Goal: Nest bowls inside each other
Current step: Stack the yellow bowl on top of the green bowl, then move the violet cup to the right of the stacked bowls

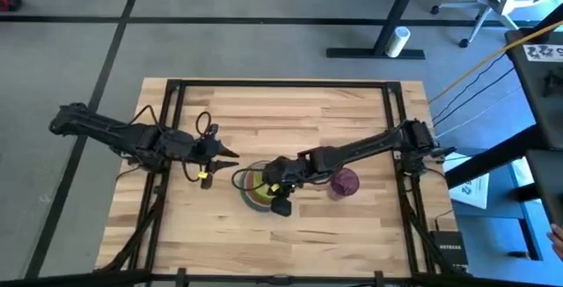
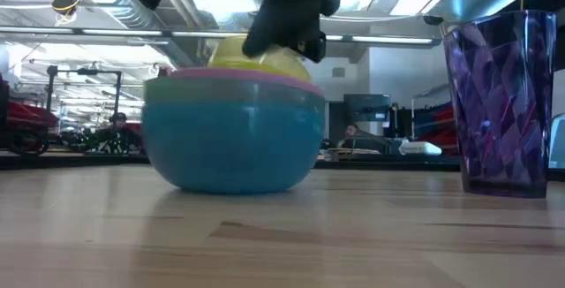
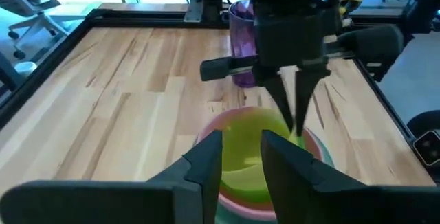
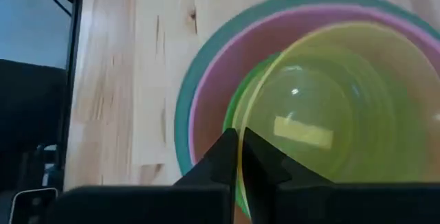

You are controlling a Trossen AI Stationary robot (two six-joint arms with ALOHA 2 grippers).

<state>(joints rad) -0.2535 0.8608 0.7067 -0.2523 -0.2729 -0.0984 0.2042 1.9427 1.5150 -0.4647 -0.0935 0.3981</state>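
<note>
A stack of nested bowls stands mid-table: blue (image 2: 229,147) outermost, then teal (image 4: 189,93), pink (image 4: 227,66) and lime-green (image 4: 237,107). A see-through yellow bowl (image 4: 323,114) sits tilted on top of the stack (image 1: 259,188). My right gripper (image 4: 238,162) reaches in from the table's right and is shut on the yellow bowl. My left gripper (image 3: 242,162) hovers open just left of the stack, above table height, its fingers pointing toward the stack with nothing between them. My right gripper pinches the yellow bowl's rim (image 4: 240,138), one finger inside the bowl and one outside. The fingers (image 3: 297,107) come from above, pointing down. The bowl is tilted, its lower part inside the pink bowl, its top (image 2: 256,58) showing above the stack's rim.
A purple faceted cup (image 2: 499,102) stands upright on the table just right of the stack, beside my right arm (image 1: 361,150). Bare wooden tabletop (image 1: 290,111) lies toward the far edge and the near edge. The black frame rails (image 1: 281,84) edge the table.
</note>
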